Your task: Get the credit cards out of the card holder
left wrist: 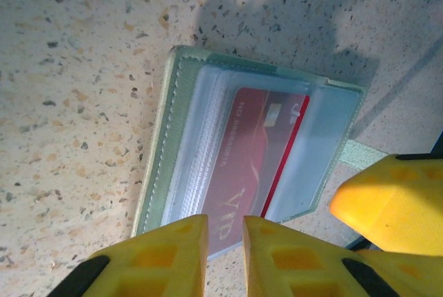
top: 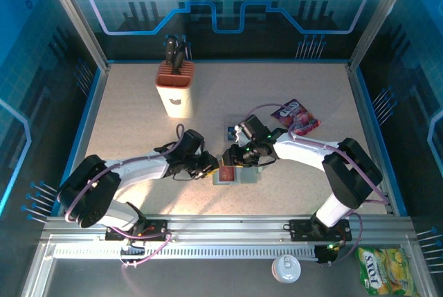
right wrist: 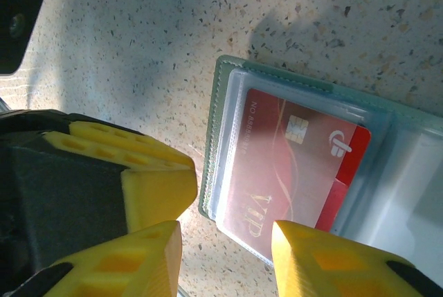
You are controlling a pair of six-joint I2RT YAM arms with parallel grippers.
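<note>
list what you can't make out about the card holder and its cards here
How many credit cards the card holder holds: left wrist view, cloudy stacked sleeves hide all but the top one.
Whether the left gripper pinches that card: same view, its fingertips cover the lower edge.
The holder's other side: right wrist view, cut off by the frame edge.
The card's number: blurred in both wrist views.

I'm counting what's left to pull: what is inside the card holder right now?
The open card holder holds a red VIP card with a chip, under a clear sleeve. More sleeves lie stacked beneath; whether they hold cards is hidden.
</note>
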